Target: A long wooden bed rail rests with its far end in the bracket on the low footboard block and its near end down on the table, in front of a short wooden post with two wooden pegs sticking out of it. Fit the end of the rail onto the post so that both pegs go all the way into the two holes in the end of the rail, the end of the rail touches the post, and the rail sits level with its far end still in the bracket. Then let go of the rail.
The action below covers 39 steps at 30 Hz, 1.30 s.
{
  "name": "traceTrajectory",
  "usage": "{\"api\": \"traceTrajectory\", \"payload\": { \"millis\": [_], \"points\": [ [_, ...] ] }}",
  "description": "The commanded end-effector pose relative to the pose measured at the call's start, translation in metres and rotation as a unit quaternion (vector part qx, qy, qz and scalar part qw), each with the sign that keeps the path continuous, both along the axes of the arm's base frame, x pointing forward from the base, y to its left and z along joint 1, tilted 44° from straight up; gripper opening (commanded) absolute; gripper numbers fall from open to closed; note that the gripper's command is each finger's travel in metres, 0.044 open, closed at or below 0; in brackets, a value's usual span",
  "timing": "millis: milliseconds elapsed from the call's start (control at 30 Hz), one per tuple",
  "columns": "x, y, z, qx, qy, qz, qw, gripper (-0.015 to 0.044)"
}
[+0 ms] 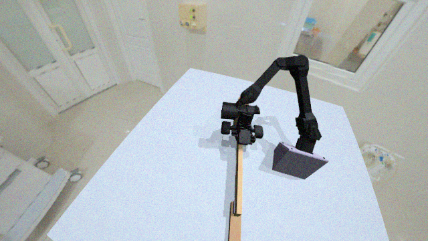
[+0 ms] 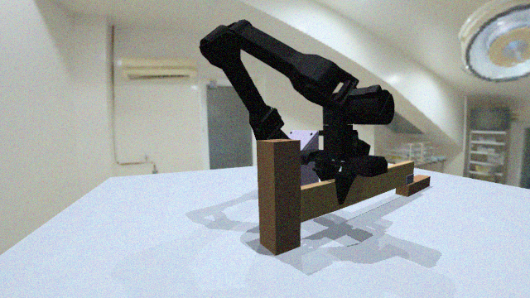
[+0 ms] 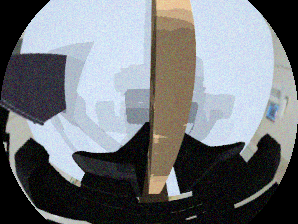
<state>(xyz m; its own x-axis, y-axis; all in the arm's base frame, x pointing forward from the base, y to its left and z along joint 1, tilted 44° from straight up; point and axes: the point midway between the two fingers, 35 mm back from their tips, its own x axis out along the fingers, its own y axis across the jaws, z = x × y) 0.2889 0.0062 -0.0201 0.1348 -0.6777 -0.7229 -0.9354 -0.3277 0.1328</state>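
Gripping the rail [image 2: 364, 186] from above, the gripper [image 2: 344, 188] has its dark fingers pinched onto the two long sides of the wood, close to the end that meets the post [image 2: 279, 194]. In the exterior view one finger [image 2: 344, 187] hangs down over the rail's facing side, its tip partway down that face.

From that same view the rail runs from the post on the left toward the far right, where its other end sits at the low footboard block [image 2: 413, 185] with a small grey bracket [image 2: 409, 178] showing against it. The rail is off the table [image 2: 124, 232] along its visible length and casts a shadow beneath. Its left end comes up to the post's side face; the pegs are not visible, and whether the end actually touches the post cannot be told from here, since the post covers the joint.

In the top view the rail [image 1: 239, 177] appears as a thin strip running from under the gripper [image 1: 243, 135] toward the near edge of the frame, ending at the footboard block [image 1: 235, 225]. The arm's pale purple base [image 1: 297, 161] stands on the table to the right of the rail.

The wrist view looks along the rail [image 3: 168, 90], which fills the middle of the frame between the two dark fingers.
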Motion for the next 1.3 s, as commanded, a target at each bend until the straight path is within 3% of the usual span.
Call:
{"api": "traceTrajectory", "payload": {
  "millis": [0,1267],
  "points": [
    [-0.0007,0.0007,-0.0009,-0.003,-0.002,0.001,1.0,0.0],
    [0.0014,0.0011,0.0055,-0.003,-0.003,0.001,1.0,0.0]
  ]
}}
